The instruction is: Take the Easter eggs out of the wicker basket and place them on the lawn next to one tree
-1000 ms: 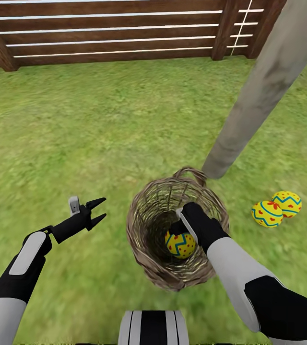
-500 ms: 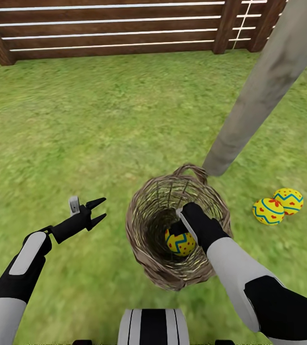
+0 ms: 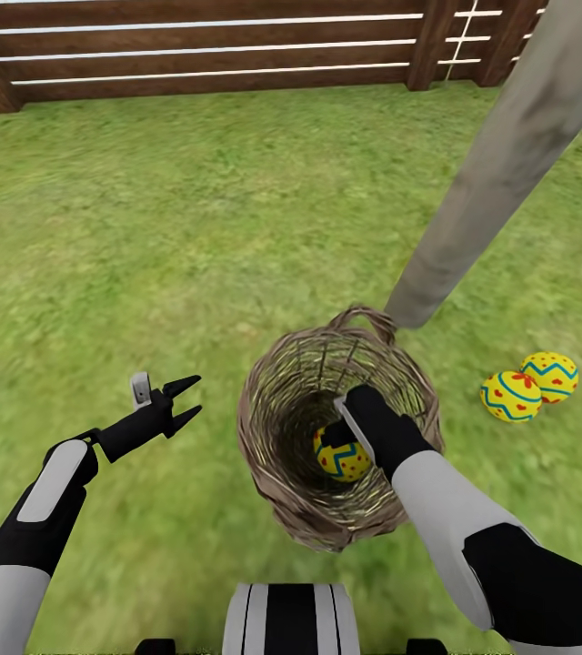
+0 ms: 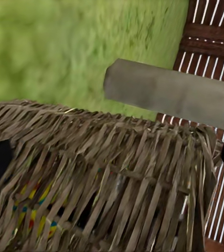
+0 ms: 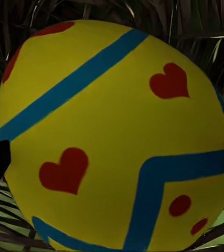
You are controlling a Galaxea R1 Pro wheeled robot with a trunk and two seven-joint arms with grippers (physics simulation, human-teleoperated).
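Yellow eggs (image 3: 527,387), two of three, lie on the lawn (image 3: 145,255) beside the tree (image 3: 500,173); the third egg (image 3: 344,453) sits inside the wicker basket (image 3: 273,482), right gripper (image 3: 350,428) around it, closure unclear; left gripper (image 3: 182,400) parted, idle.

A brown fence of horizontal wooden slats (image 3: 209,55) with dark upright posts is standing well ahead of both claws, spanning the far edge
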